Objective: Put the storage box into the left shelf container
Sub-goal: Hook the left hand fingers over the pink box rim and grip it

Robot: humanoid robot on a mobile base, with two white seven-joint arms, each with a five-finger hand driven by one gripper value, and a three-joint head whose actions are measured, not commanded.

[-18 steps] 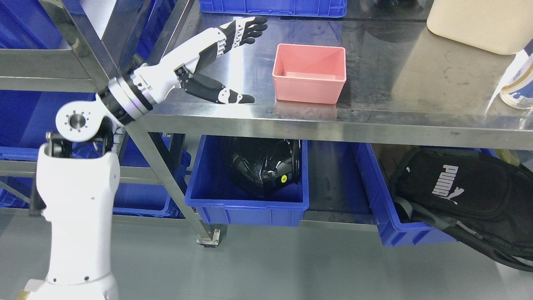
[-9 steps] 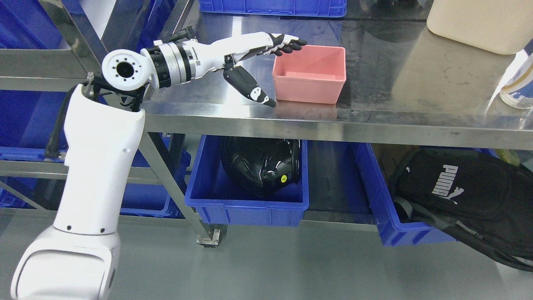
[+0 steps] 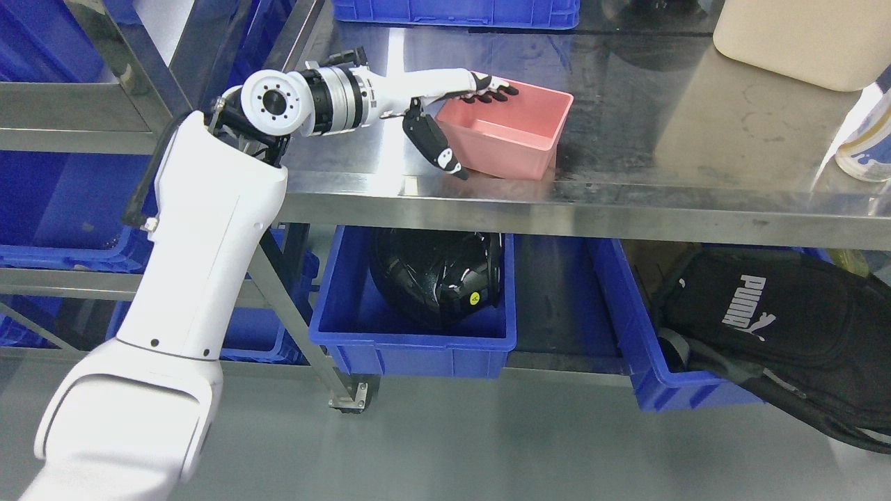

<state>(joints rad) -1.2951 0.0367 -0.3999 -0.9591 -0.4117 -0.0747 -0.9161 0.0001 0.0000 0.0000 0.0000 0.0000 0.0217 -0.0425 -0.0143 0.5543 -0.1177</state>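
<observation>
Head view: left arm (image 3: 209,229) enters from lower left, white shell, elbow joint raised level with the steel table top. Left hand (image 3: 452,104) reaches across the table (image 3: 661,139) to the pink storage box (image 3: 511,136). Fingers (image 3: 494,90) lie over the box's far left rim and dip inside; thumb (image 3: 435,142) presses on the outside of the near left wall. Hand grasps the box by that left wall, pinched between thumb and fingers. Box sits near the table's front edge, turned askew to that edge, resting flat on the steel. Box interior shows nothing in it.

Under the table, a blue bin (image 3: 418,334) on the lower shelf holds a black helmet (image 3: 438,275). To its right another blue bin (image 3: 668,376) carries a black bag (image 3: 773,320) that spills over its side. More blue bins (image 3: 62,229) sit in the shelf rack at far left, behind the arm. At the table's far right stand a cream container (image 3: 800,35) and, just at the picture's edge, a white and blue cup (image 3: 866,139). Another blue bin (image 3: 456,10) sits at the back of the table top. Right arm does not show.
</observation>
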